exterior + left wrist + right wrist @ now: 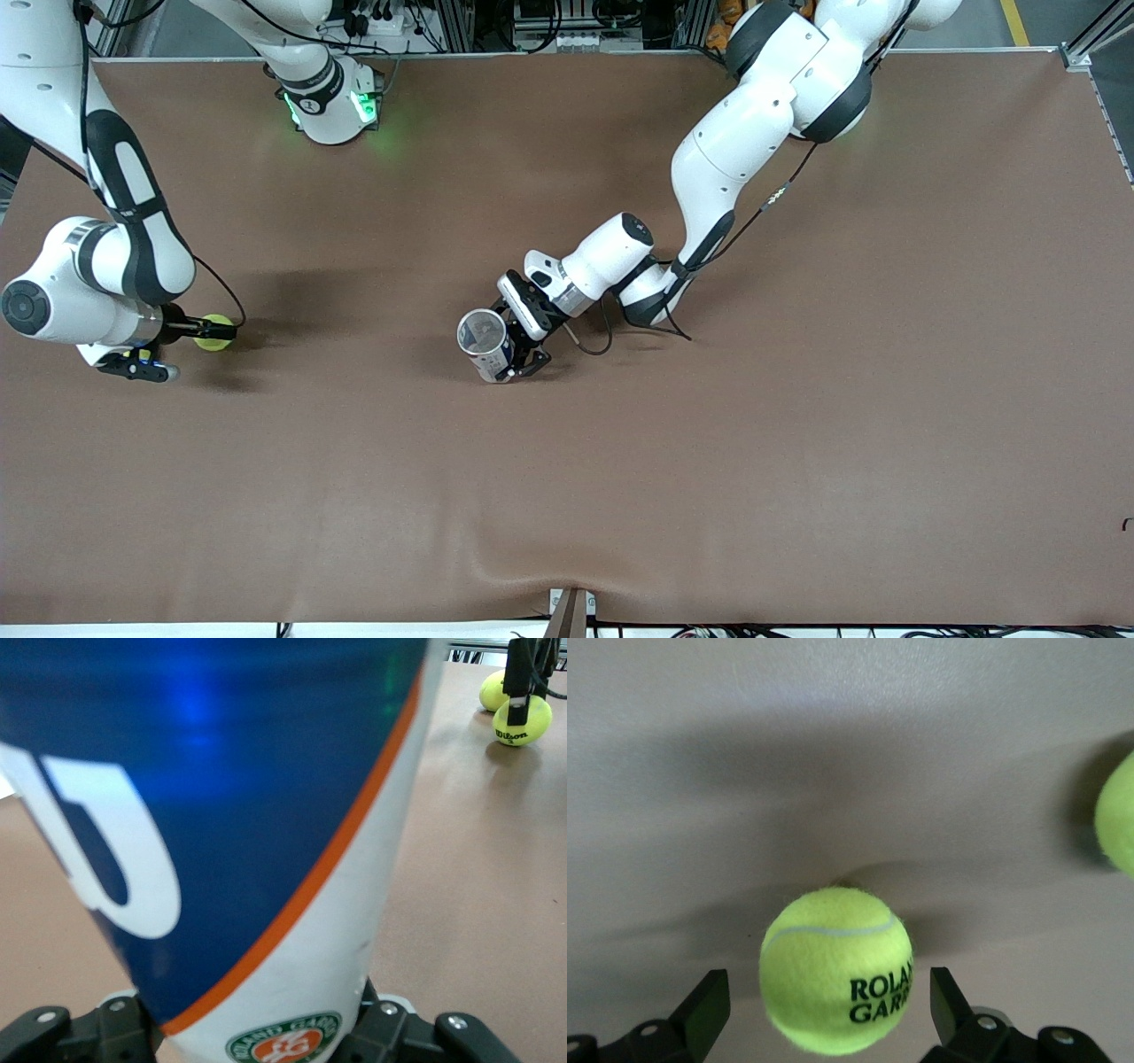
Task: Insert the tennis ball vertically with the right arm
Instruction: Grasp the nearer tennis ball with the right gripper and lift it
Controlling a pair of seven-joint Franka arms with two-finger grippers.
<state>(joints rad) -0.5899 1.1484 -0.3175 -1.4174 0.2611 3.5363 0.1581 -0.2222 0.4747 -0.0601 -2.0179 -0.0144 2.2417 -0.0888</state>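
A big brown table (797, 443) fills the room, and its cover is smooth but for a soft bump (532, 567) at the edge nearest the front camera. A yellow tennis ball (213, 332) sits on it at the right arm's end, with a second ball (1118, 815) near it. A blue and white can (485, 344) is held tilted in the left claw near the middle, open end up

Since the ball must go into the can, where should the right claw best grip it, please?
Take the tennis ball across its widest middle, from the side where the right claw is: it is round and the open claw straddles it.
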